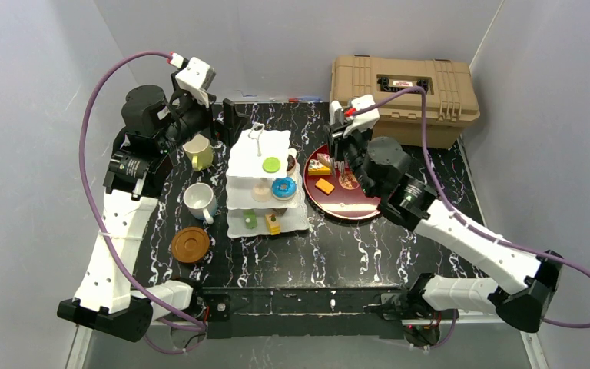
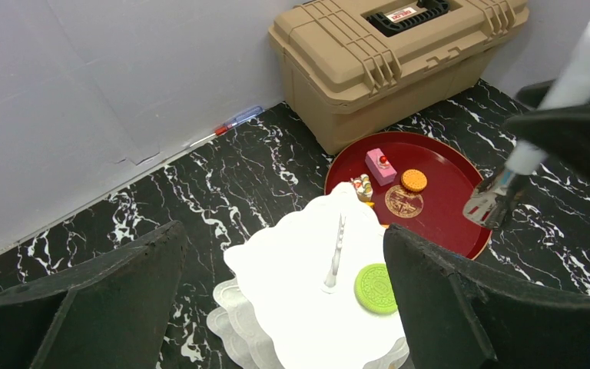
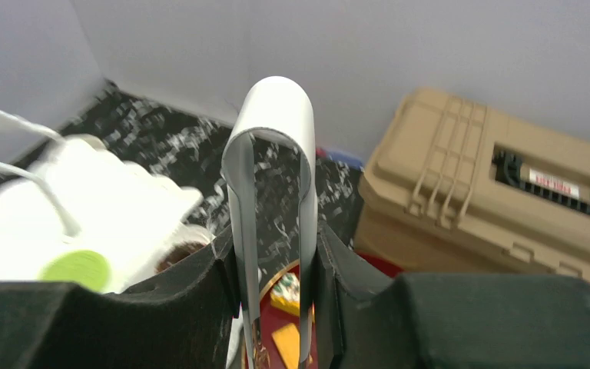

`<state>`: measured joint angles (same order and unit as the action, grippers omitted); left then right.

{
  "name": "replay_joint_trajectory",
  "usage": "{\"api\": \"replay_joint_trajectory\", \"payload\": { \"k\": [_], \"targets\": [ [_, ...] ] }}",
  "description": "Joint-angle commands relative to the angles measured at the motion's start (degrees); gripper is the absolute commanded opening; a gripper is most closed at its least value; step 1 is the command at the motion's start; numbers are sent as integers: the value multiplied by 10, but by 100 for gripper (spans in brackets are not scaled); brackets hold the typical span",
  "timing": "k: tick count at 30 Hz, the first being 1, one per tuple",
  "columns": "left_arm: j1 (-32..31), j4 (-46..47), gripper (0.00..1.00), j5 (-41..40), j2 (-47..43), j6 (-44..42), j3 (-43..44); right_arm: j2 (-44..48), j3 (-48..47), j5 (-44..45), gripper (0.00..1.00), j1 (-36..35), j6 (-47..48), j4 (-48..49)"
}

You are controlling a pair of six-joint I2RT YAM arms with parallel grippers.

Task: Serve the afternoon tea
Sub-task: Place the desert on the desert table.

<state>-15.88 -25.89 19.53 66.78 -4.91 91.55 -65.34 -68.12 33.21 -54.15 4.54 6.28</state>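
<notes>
**Right gripper (image 1: 343,146) is holding tongs (image 3: 273,138) over the red tray (image 1: 369,209).**

Top view: the white cake stand (image 1: 265,181) is standing mid-bench (image 1: 353,246) and carrying a few pastries. The tray is lying just beside it on the right, and the pale mug (image 1: 198,151), white mug (image 1: 200,201) and coaster (image 1: 190,244) are sitting to its left. Left wrist: the left gripper (image 2: 283,238) is hovering above the stand's top tier, jaws spread wide and gripping nothing. The tong tips are hanging over the tray, apart from the pink cake (image 2: 380,165) and orange cookie (image 2: 413,181). Right wrist: the jaws are clamping both tong arms. The tips are likely narrowing under that squeeze, so they risk nudging a pastry instead of straddling it. A lifted piece could slip out, and the tongs could clip the stand's handle (image 2: 338,250) or the crowding left arm.
</notes>
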Motion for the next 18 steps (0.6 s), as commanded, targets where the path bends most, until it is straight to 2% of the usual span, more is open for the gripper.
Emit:
{"api": "replay_joint_trajectory", "payload": {
  "k": [1, 8, 18],
  "targets": [
    [-2, 0, 98, 6, -13, -4, 14, 0, 60, -34, 30, 61, -36, 81],
    [-1, 2, 98, 9, -12, -2, 9, -56, 125, -218, 32, 197, -145, 155],
    [-1, 3, 98, 15, -10, -2, 6, -161, 118, -362, 39, 250, -171, 228]
  ]
}}
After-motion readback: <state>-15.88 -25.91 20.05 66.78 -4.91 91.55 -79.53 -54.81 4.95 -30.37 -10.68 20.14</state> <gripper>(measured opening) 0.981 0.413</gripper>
